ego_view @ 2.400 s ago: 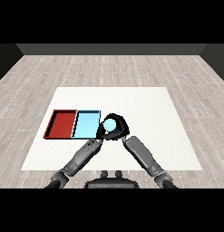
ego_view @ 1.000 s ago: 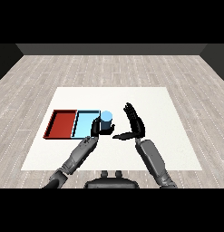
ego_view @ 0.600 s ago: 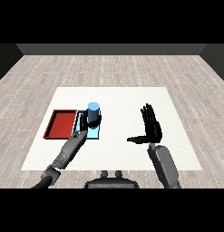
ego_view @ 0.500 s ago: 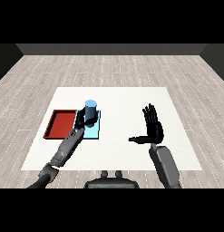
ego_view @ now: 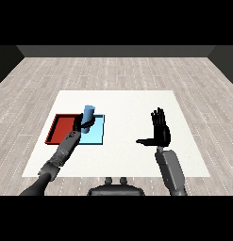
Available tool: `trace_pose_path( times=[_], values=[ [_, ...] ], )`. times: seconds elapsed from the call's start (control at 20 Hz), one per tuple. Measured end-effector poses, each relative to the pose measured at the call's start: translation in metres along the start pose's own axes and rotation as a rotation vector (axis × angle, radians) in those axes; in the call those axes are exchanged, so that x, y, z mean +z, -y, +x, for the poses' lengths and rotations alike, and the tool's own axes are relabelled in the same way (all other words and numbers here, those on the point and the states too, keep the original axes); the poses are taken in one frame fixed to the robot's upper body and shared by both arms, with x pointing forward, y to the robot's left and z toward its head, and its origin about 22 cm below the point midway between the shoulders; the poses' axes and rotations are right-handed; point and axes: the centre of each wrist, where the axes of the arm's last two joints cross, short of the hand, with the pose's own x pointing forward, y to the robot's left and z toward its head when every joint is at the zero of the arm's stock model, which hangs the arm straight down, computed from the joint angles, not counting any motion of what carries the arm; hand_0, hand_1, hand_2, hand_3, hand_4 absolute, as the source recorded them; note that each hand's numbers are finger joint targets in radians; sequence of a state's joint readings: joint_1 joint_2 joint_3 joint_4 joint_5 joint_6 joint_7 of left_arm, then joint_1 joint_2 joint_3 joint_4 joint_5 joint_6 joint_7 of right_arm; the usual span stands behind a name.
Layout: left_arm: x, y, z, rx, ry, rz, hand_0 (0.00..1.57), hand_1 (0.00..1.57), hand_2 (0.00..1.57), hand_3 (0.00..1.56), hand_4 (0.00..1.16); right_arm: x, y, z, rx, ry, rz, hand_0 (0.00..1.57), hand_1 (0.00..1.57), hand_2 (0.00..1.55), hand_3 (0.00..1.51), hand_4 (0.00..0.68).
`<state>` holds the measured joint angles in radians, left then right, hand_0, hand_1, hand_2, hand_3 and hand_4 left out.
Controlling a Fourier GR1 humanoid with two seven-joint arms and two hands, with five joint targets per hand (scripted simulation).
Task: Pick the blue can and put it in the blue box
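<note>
Since the view 2.4 s ago, when both hands met around the blue can just right of the trays, the can has travelled left and the right hand has drawn away to the right side of the table. Half a second back the can was already over the trays, and it is still over them now.

At the far left lies the red tray [ego_view: 61,129], flat on the white table [ego_view: 122,101], with its right edge touching the light blue tray [ego_view: 97,135]. The left forearm comes up from the lower left corner and crosses the red tray's near right part. The left hand [ego_view: 79,125] is curled round the lower half of the blue can [ego_view: 88,115], fingers and thumb wrapped about it. The can is tilted, its top leaning to the right, over the left part of the light blue tray near the seam between the two trays; whether its base touches the tray floor cannot be told, since the hand hides it.

Well apart to the right, the right hand [ego_view: 160,132] is raised with straight fingers pointing up and the thumb stretched out to the left, holding nothing
</note>
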<state>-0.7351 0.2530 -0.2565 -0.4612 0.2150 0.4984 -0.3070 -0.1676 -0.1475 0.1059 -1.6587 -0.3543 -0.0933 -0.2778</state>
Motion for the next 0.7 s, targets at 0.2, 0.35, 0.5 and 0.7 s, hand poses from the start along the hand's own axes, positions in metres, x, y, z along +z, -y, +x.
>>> trace_pose_path(
  times=[0.2,0.35,0.5,0.7],
  values=[
    [0.002,0.011,-0.012,-0.068,-0.097,-0.023,1.57,1.57,1.57,1.47,0.98,-0.002,0.003,-0.008,-0.021,-0.014,-0.016,0.00,0.00,0.00,0.00,0.000],
    [0.005,0.015,-0.020,-0.075,-0.176,-0.027,1.25,1.25,1.22,1.19,0.94,-0.001,0.005,-0.011,-0.011,-0.037,-0.030,0.00,0.00,0.00,0.00,0.000],
    [0.014,0.020,-0.033,-0.071,-0.243,-0.014,0.86,0.86,0.94,0.98,0.81,-0.001,0.015,-0.011,-0.002,-0.040,-0.051,0.00,0.00,0.00,0.00,0.000],
    [0.018,0.021,-0.040,-0.018,-0.319,-0.004,0.00,0.00,0.20,0.00,0.61,-0.006,0.019,-0.009,-0.025,-0.032,-0.051,0.00,0.00,0.00,0.00,0.000]
  ],
)
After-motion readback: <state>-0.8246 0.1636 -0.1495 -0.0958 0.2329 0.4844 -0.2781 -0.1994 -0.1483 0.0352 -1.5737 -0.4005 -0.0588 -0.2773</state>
